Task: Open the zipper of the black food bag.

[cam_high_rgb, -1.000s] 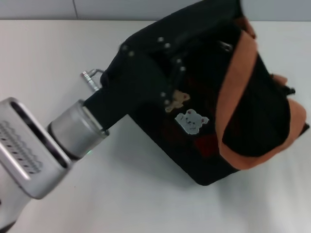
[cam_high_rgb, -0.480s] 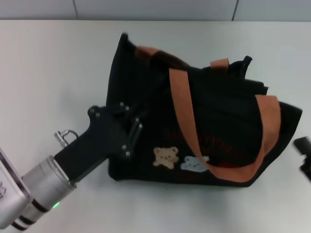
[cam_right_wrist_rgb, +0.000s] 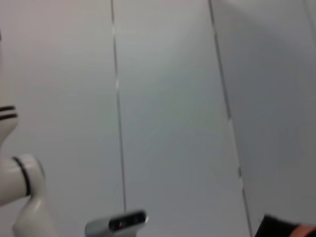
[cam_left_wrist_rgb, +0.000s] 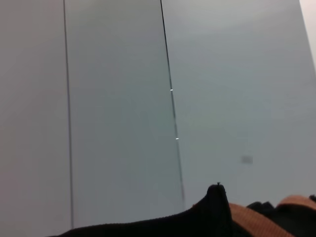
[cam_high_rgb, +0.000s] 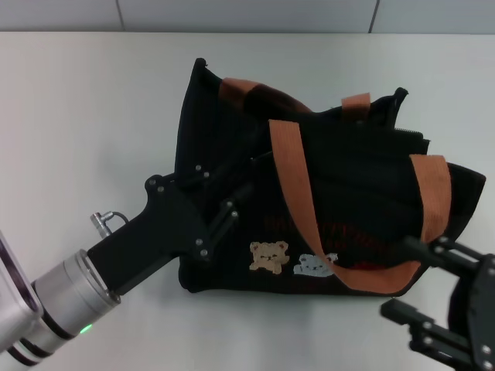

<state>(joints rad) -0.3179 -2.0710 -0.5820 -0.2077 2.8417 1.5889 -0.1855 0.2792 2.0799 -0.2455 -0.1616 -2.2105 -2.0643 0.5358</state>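
Observation:
The black food bag [cam_high_rgb: 348, 185] lies on the white table with its orange-brown straps [cam_high_rgb: 292, 174] draped over it and the bear pictures [cam_high_rgb: 268, 256] facing me. A short run of the zipper [cam_high_rgb: 408, 130] shows along its far right top edge. My left gripper [cam_high_rgb: 246, 179] is opening at the bag's left end, its black fingers hard to separate from the fabric. My right gripper [cam_high_rgb: 408, 280] is open at the bag's front right corner, with nothing between its fingers. The left wrist view shows mostly the grey wall, with the bag's top edge [cam_left_wrist_rgb: 212, 212] and a strap [cam_left_wrist_rgb: 256, 222] along the bottom.
The white table [cam_high_rgb: 85, 108] extends to the left of and behind the bag. A grey panelled wall [cam_high_rgb: 232, 11] runs along the back. In the right wrist view there is the wall, a white robot part [cam_right_wrist_rgb: 19, 187] and a dark bag corner [cam_right_wrist_rgb: 281, 227].
A second ago the bag hung raised and turned in my left gripper; now it rests on the table. My right gripper has come in from the lower right towards the bag's corner.

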